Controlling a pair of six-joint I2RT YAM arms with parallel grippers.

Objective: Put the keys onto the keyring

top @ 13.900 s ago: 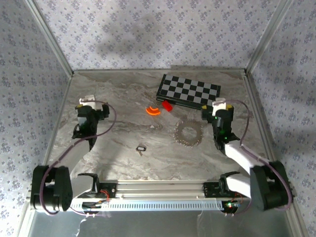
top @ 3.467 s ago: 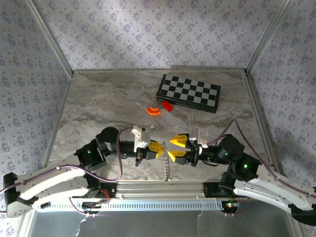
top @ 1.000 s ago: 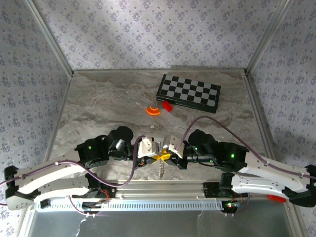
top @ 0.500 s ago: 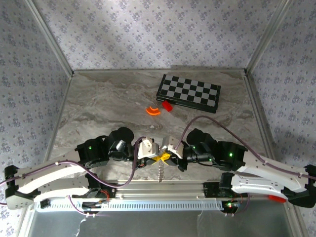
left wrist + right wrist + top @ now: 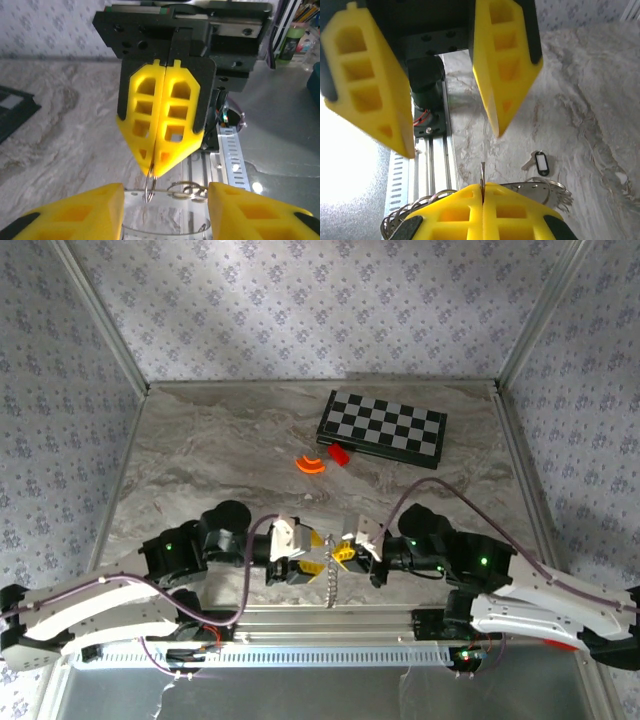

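Observation:
My right gripper (image 5: 340,553) hangs over the table's near edge, shut on the keyring (image 5: 149,189), a thin wire ring pinched edge-on between its yellow pads (image 5: 160,125). A chain of linked rings (image 5: 331,586) dangles from it toward the rail. My left gripper (image 5: 311,554) faces it from the left, open, its fingers (image 5: 505,65) spread apart just short of the ring, nothing between them. The key (image 5: 537,163), small with a dark oblong head and a short silvery blade, lies flat on the marble table (image 5: 600,100) beyond the right gripper (image 5: 482,187).
A checkerboard (image 5: 382,428) lies at the back right, with a red block (image 5: 339,453) and an orange arc piece (image 5: 310,464) in front of it. The aluminium rail (image 5: 330,620) runs along the near edge under both grippers. Patterned walls enclose the table.
The left gripper, shut against the right one at the ring a moment ago, has opened and drawn back a little to the left. The right gripper keeps its hold on the ring.

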